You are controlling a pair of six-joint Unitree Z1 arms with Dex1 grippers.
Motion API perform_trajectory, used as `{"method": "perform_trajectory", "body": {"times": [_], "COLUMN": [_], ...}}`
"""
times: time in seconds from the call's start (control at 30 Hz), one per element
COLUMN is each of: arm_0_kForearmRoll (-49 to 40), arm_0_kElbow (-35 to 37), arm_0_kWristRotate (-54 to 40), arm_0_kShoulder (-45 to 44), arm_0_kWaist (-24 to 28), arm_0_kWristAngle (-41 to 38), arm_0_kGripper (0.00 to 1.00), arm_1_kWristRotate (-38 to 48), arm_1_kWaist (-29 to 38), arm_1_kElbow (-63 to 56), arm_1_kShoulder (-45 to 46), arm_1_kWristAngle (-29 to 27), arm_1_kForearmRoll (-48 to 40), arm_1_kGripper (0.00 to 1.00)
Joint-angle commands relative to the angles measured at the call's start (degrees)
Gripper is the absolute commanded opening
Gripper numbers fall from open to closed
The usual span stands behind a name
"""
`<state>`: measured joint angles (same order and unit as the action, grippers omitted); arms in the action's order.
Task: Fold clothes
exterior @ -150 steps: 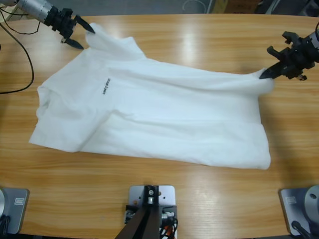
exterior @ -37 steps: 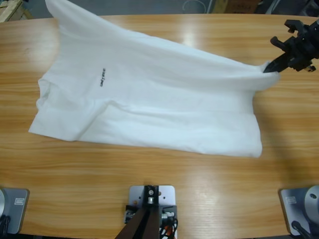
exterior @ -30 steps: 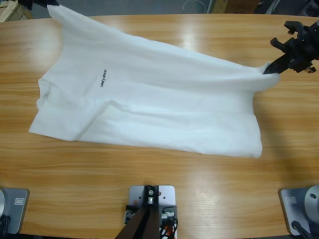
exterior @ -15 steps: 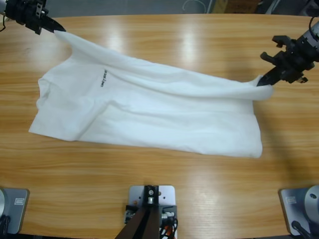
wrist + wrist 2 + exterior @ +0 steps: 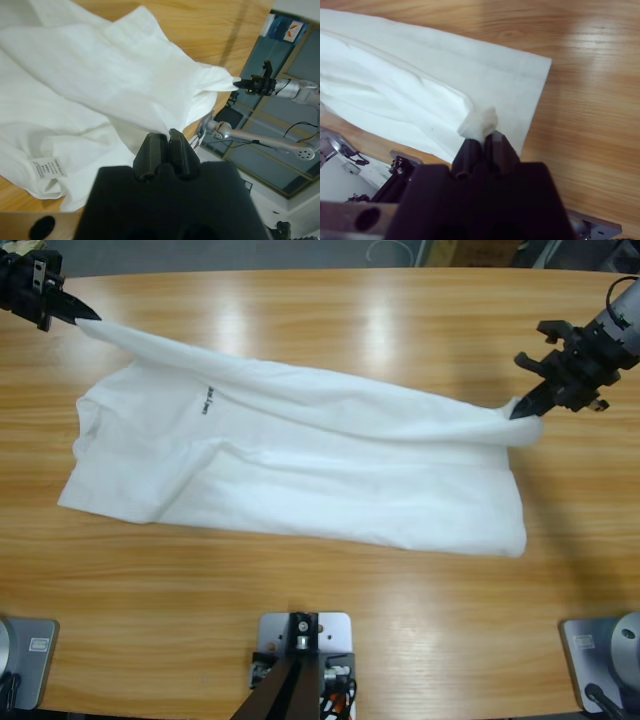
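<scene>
Looking down my left gripper (image 5: 160, 134), I saw its two black jaws pressed together on a pinch of the white T-shirt (image 5: 95, 80), the cloth rising straight out from between the tips. Just beyond the tips the fabric fanned out in broad folds, and down to the side of the gripper a small sewn-in care label (image 5: 48, 168) lay on a turned-over edge. Farther out from the jaws, past the far end of the cloth, the other arm's gripper held the shirt's opposite corner against the room behind.

Along my right gripper (image 5: 480, 136) the picture was much the same: jaws closed on a small bunched tuft of the shirt, with the hem edge running away from the tips across the wooden table (image 5: 590, 90). Bare wood lay to the side of the jaws.

From above, the left gripper (image 5: 88, 317) sat at the upper left corner, clamped on the shirt's far shoulder end, and the right gripper (image 5: 515, 412) sat near the right edge, clamped on the hem corner. The T-shirt (image 5: 330, 480) stretched between them as a raised ridge, while the rest lay flat on the table (image 5: 320, 610) toward the near side. A tiny dark logo (image 5: 208, 399) showed on the chest, closer to the left gripper than the right.
</scene>
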<state>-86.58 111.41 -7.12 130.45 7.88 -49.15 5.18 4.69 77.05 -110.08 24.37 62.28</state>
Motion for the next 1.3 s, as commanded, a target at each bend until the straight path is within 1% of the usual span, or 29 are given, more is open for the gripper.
{"method": "perform_trajectory", "body": {"times": [0.03, 0.2, 0.4, 0.57, 0.73, 0.87, 0.97, 1.13, 1.3], "arm_0_kForearmRoll": [-7.02, -7.02, -6.58, -6.25, -6.14, -6.14, -6.14, -6.09, -5.96], "arm_0_kElbow": [-5.75, -7.84, -10.69, -11.70, -11.95, -12.00, -12.00, -11.92, -11.79], "arm_0_kWristRotate": [-1.10, -1.58, -1.75, -1.75, -1.75, -1.75, -1.75, -1.75, -1.75], "arm_0_kShoulder": [-1.97, -3.03, -3.27, -2.94, -2.75, -2.75, -2.66, -2.66, -2.32], "arm_0_kWaist": [0.48, 1.22, 1.89, 2.12, 2.14, 2.14, 2.14, 2.14, 2.14], "arm_0_kWristAngle": [-0.76, -0.53, -0.14, -0.07, 0.10, 0.10, 0.10, 0.05, -0.02], "arm_0_kGripper": [0.000, 0.000, 0.000, 0.000, 0.000, 0.000, 0.000, 0.000, 0.000], "arm_1_kWristRotate": [-0.88, -0.05, 1.94, 2.88, 4.17, 5.93, 6.01, 5.42, 2.43], "arm_1_kWaist": [0.67, 1.13, 4.28, 5.33, 5.74, 5.77, 5.16, 5.07, 5.07], "arm_1_kElbow": [-0.32, -1.51, -3.46, -5.73, -9.34, -10.67, -6.77, 3.29, 11.83], "arm_1_kShoulder": [-2.06, 0.25, 2.85, 5.22, 7.91, 11.08, 11.27, 8.37, 5.70], "arm_1_kWristAngle": [0.72, 0.77, 0.61, 0.17, -1.11, -3.57, -5.93, -9.79, -14.03], "arm_1_kForearmRoll": [-0.05, 0.24, -0.58, -1.37, -2.73, -3.99, -3.82, -2.87, -3.04], "arm_1_kGripper": [0.000, 0.000, 0.000, 0.000, 0.000, 0.000, 0.000, 0.000, 0.000]}}
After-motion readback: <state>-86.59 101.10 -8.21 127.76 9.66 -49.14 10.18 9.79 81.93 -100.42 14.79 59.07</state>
